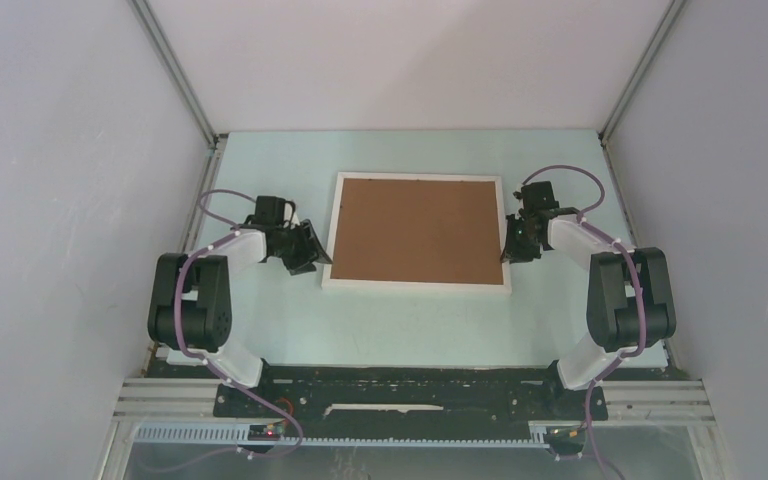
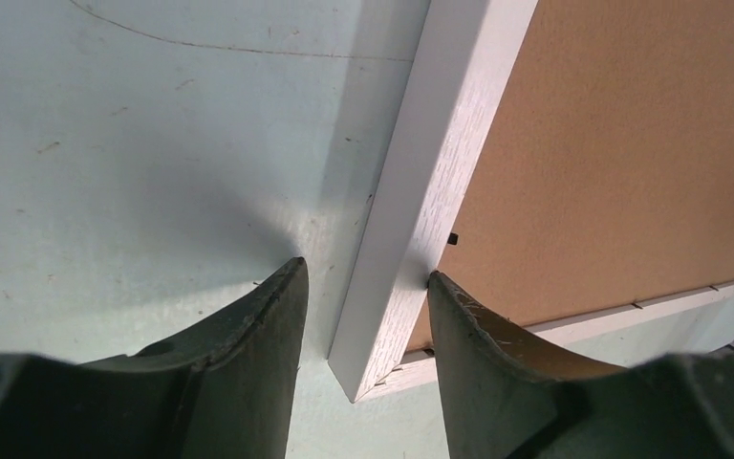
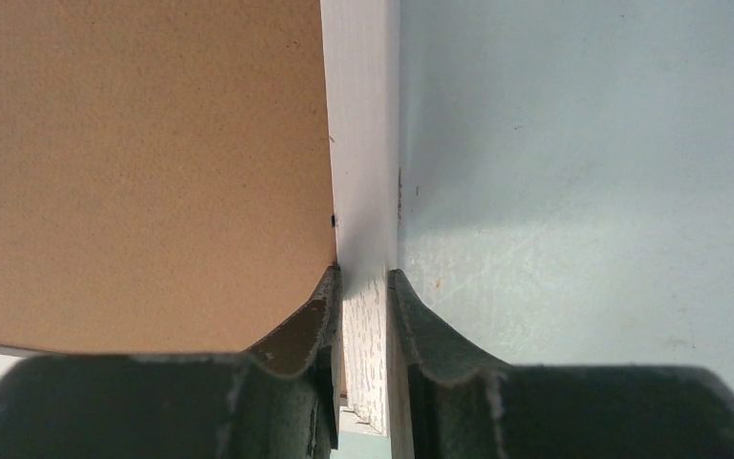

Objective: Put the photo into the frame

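The frame [image 1: 416, 286] lies backing [image 1: 416, 230] up; right jaws clamp its 3 o'clock rail, likely steadying it, while left jaws gape astride its 8 o'clock corner.

Wood-grained white frame [image 2: 430, 172], matt brown board [image 2: 631, 143]

— What colour is the rail by your right gripper [image 3: 363, 272]?
— White, with a fine wood grain. That's the frame [image 3: 363, 143]. My fingers [image 3: 296, 335] are dark green-black, scuffed pale along the edges.
— And to the left of it?
— The backing board [image 3: 143, 163], plain speckled brown.
— To the right?
— The table [image 3: 583, 191], pale mint green with faint scratches.
— And by your left gripper [image 2: 365, 271]?
— White grained frame, brown board on its right, pale green table on its left. My cables [image 1: 222, 195] are purple.
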